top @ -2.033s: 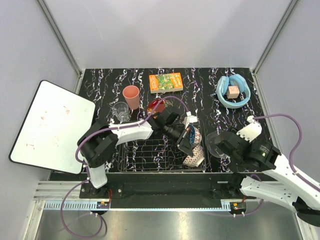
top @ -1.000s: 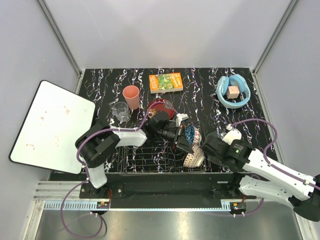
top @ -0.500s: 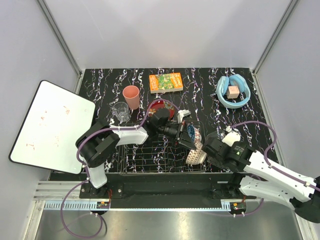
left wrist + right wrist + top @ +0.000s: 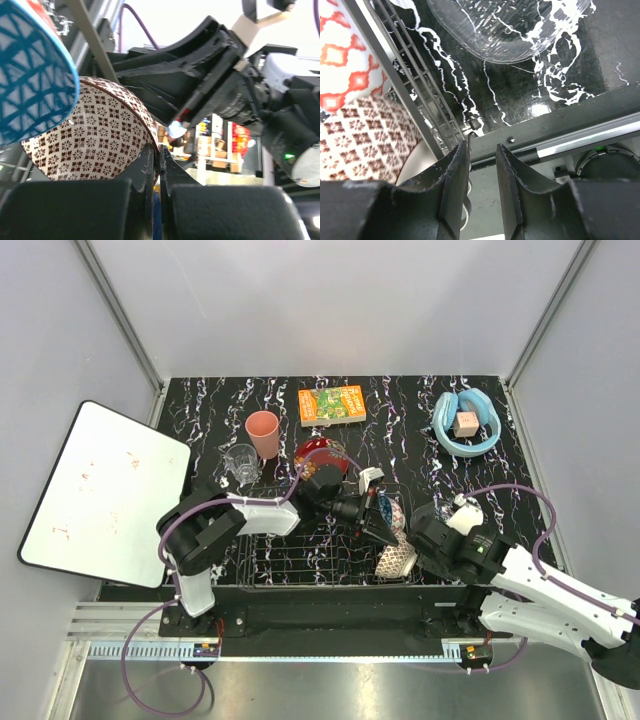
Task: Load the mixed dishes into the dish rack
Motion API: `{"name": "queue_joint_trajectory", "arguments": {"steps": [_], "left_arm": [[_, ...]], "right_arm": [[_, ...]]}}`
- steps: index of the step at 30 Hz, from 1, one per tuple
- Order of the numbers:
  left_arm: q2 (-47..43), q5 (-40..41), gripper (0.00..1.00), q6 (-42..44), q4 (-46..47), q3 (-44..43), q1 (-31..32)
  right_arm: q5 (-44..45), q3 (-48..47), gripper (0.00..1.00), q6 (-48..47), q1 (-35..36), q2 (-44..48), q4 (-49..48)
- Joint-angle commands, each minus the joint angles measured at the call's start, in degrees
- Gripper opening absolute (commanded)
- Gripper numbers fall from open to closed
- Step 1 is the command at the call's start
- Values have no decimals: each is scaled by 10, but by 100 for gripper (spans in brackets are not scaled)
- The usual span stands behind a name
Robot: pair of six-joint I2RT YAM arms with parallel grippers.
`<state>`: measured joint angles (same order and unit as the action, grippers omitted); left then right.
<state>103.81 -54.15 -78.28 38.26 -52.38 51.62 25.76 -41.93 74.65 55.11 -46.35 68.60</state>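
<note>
Hovering parted, empty right gripper (image 4: pixel 482 147) by glass bowl (image 4: pixel 505 30); judging it stiff, slick, fragile, best pinched at rim. Clenching patterned bowl's rim in left gripper (image 4: pixel 159 150).

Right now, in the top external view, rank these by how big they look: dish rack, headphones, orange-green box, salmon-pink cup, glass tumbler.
Largest to smallest:
1. dish rack
2. light-blue headphones
3. orange-green box
4. salmon-pink cup and clear glass tumbler: too alike to rank.

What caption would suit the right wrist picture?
Right gripper by the dish rack, clear glass bowl on the table beyond.
</note>
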Motion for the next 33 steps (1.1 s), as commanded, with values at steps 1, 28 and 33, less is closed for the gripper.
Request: {"name": "queue_joint_trajectory", "arguments": {"steps": [1,28,33], "left_arm": [[3,3,0,-103,163,-16,18],[-26,21,16,116,-165,-30,-49],[-34,9,67,182,-260,-88,-37]], "right_arm": [[-19,8,37,14,0,3,-24],[-38,-26,24,-10,108,-67,-66],[-26,-40,28,-14,109,-59,-57]]}}
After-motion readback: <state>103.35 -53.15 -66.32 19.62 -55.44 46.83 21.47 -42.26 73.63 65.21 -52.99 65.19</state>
